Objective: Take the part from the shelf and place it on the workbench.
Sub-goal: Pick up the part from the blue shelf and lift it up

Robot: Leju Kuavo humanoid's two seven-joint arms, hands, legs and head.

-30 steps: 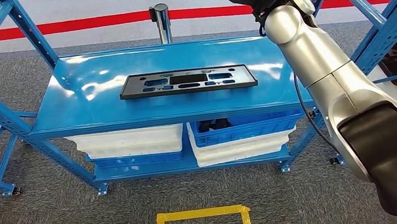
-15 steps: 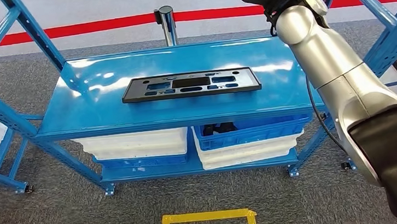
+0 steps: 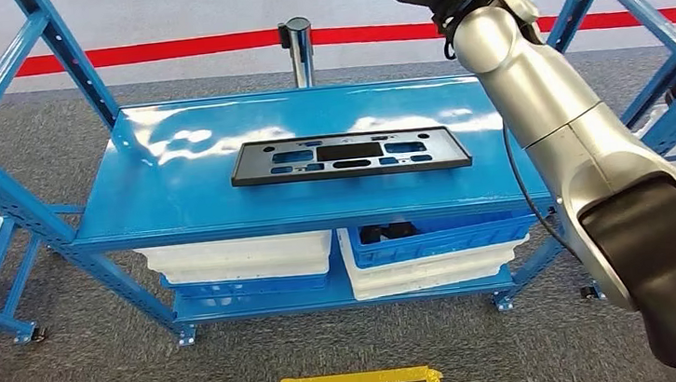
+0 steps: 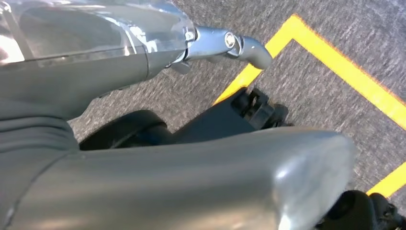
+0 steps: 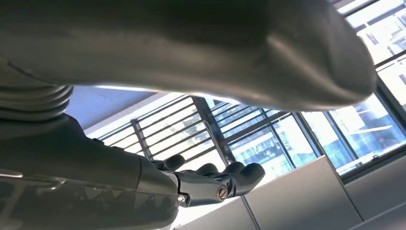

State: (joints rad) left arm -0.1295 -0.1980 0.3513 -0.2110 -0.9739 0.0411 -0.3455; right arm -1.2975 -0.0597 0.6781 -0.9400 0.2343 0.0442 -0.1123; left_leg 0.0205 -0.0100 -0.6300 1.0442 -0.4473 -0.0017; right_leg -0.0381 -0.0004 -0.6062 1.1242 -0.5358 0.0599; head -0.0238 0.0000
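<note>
1. Head view: the part (image 3: pixel 349 154), a flat black plate, lies on the blue shelf (image 3: pixel 156 190), its long axis running side to side across the robot's front.
2. It sits well below the raised right arm (image 3: pixel 541 106) and toward its inner side; I judge this arm the nearer.
3. Right hand (image 5: pixel 210 184) points up at windows, holding nothing, fingers loosely extended and close together.
4. Left hand (image 4: pixel 143 43) hangs over carpet and yellow tape (image 4: pixel 335 62), holding nothing, one finger stretched out; the rest I cannot tell.
</note>
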